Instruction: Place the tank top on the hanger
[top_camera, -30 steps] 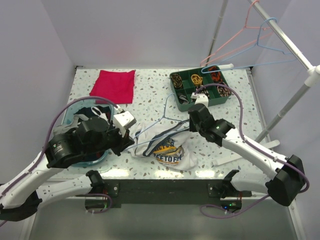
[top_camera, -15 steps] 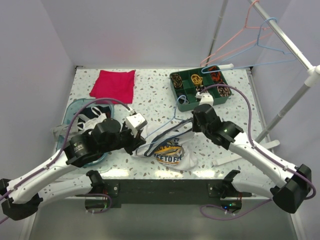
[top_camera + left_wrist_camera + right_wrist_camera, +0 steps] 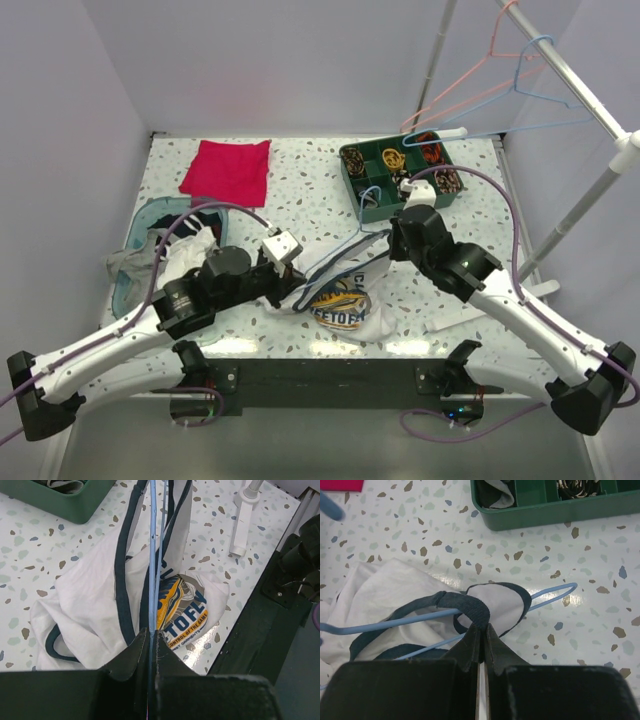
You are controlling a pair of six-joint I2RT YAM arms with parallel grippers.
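Note:
The white tank top (image 3: 345, 300) lies crumpled on the table's near middle, its yellow-and-blue graphic (image 3: 182, 611) facing up. The light-blue wire hanger (image 3: 151, 555) runs through its navy-trimmed straps; one end of it sticks out past the strap (image 3: 555, 594). My left gripper (image 3: 150, 632) is shut on the hanger's wire. My right gripper (image 3: 481, 625) is shut on a navy strap (image 3: 470, 607) of the tank top, where it loops over the hanger.
A green compartment tray (image 3: 400, 180) of small items stands behind the shirt. A red folded cloth (image 3: 227, 170) lies at the back left. A blue tub of clothes (image 3: 160, 255) is on the left. A rail (image 3: 570, 75) at the right carries pink and blue hangers.
The left arm has moved right toward the shirt. The right gripper has risen, lifting the strap and hanger.

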